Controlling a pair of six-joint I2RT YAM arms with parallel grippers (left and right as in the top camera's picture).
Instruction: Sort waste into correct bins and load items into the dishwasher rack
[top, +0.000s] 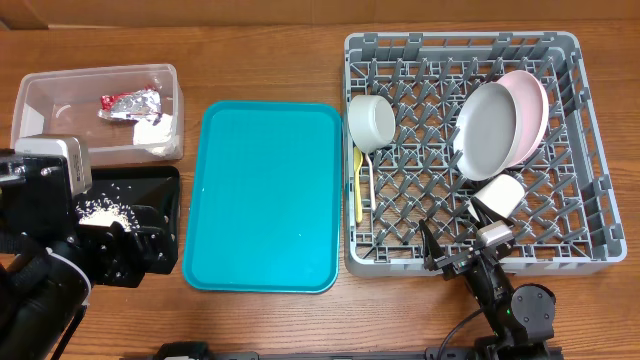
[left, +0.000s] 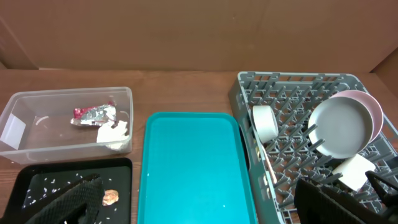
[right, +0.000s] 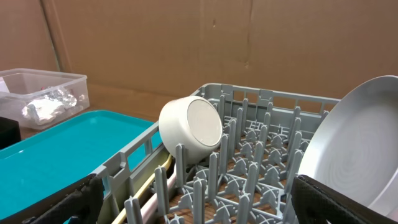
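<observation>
The clear tub (top: 60, 95) holds the red-and-silver wrapper (top: 130, 104) and the white napkin (top: 158, 132). The black tray (top: 165, 185) holds rice grains (top: 105, 210) and a brown scrap (left: 110, 197). The grey rack (top: 590, 150) holds the grey bowl (top: 371, 121), yellow utensil (top: 359, 190), grey plate (top: 487, 128), pink plate (top: 532, 100) and white cup (top: 500, 194). My left gripper (top: 125, 245) is open and empty, raised above the black tray. My right gripper (top: 468, 255) is open and empty at the rack's front edge.
The large teal tray (top: 265, 195) lies between the black tray and the rack, with a tiny white speck on it. A brown cardboard wall (right: 186, 37) stands behind the table. Both arms reach in from the front edge.
</observation>
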